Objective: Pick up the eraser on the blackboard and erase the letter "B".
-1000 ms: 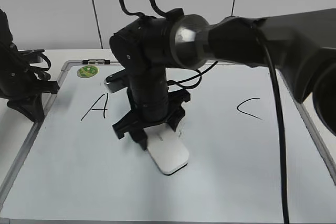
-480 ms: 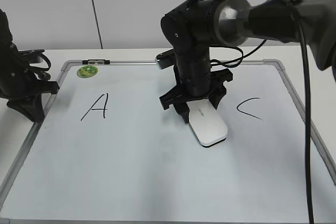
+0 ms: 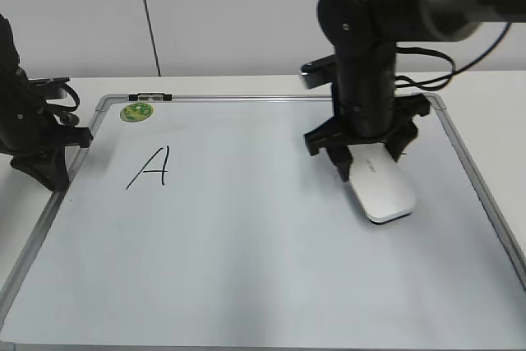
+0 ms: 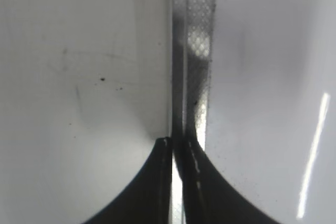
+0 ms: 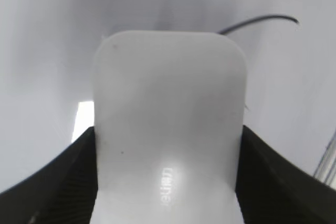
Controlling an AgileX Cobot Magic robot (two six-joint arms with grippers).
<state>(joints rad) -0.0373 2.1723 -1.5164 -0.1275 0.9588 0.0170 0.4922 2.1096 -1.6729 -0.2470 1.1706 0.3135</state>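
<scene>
The eraser [image 3: 381, 190] is a flat white block held above the right part of the blackboard [image 3: 246, 269]. My right gripper [image 3: 369, 163] is shut on its two long sides and points down at the board. In the right wrist view the eraser [image 5: 168, 103] fills the middle between the dark fingers [image 5: 273, 177]. A curved black stroke [image 5: 260, 21] shows just beyond it. The letter "A" [image 3: 149, 168] stands at the left. No letter "B" shows on the board. My left gripper [image 3: 45, 154] is shut and empty at the board's left frame [image 4: 195, 51].
A round green magnet [image 3: 137, 111] sits at the board's far left corner, and a small black clip [image 3: 150, 97] lies on the top frame. The board's right frame [image 3: 481, 195] runs close to the eraser. A white wall stands behind the table.
My right gripper has lifted the eraser and carried it rightward above the board, from the middle to the right part. The "C" seen earlier is now covered by the eraser and arm. The left arm has not moved.
</scene>
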